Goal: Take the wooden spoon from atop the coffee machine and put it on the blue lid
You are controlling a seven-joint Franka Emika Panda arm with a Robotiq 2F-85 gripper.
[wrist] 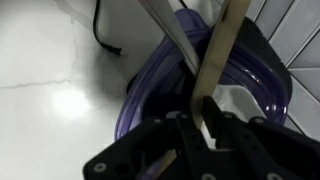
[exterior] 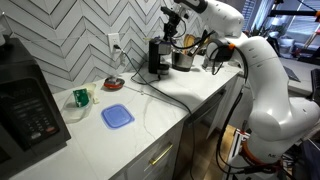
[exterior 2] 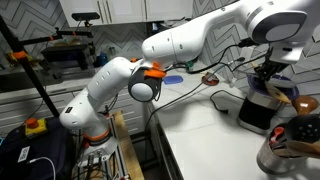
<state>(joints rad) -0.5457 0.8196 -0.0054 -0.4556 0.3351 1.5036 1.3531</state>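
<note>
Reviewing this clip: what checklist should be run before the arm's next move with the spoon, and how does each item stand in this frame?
1. Handle of the wooden spoon runs into the gripper: ok.
2. Firm grip on the handle: cannot tell, as the wrist view is blurred at the contact.
3. Spoon lifted off the coffee machine: cannot tell; the gripper hangs right above the machine.
4. The blue lid lies flat on the counter with nothing on it: ok.
5. The green cup stands apart from the lid, off the straight line from the machine: ok.
</note>
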